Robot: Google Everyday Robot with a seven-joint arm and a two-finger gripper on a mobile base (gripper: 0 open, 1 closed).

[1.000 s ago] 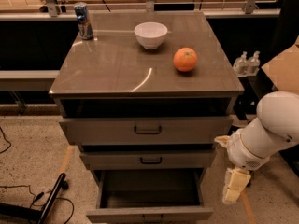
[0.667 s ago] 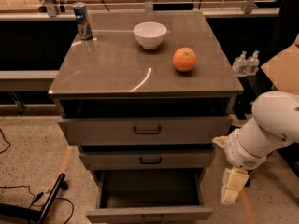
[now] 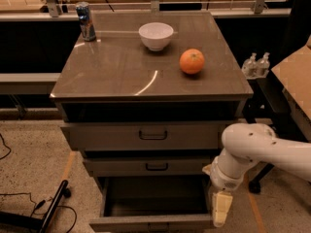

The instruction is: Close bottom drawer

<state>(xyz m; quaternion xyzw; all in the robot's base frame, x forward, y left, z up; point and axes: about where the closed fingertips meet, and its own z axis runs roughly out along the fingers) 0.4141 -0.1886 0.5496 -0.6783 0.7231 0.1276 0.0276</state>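
Observation:
The grey cabinet has three drawers. The bottom drawer (image 3: 146, 221) is pulled far out, its dark inside open to view and its front panel at the lower edge of the camera view. The middle drawer (image 3: 155, 166) and the top drawer (image 3: 153, 135) sit nearly shut, each with a small dark loop handle. My gripper (image 3: 219, 208) hangs from the white arm (image 3: 252, 152) at the bottom drawer's right front corner, pointing down, just beside the drawer's right side.
On the cabinet top (image 3: 121, 67) stand a blue can (image 3: 86, 21), a white bowl (image 3: 156, 36) and an orange (image 3: 192, 61). Two small bottles (image 3: 256, 64) sit on a shelf at the right. Cables and a dark bar (image 3: 51, 210) lie on the floor at the left.
The arm and gripper have moved well down and slightly left, closer to the bottom drawer's right front corner. The drawers have not moved.

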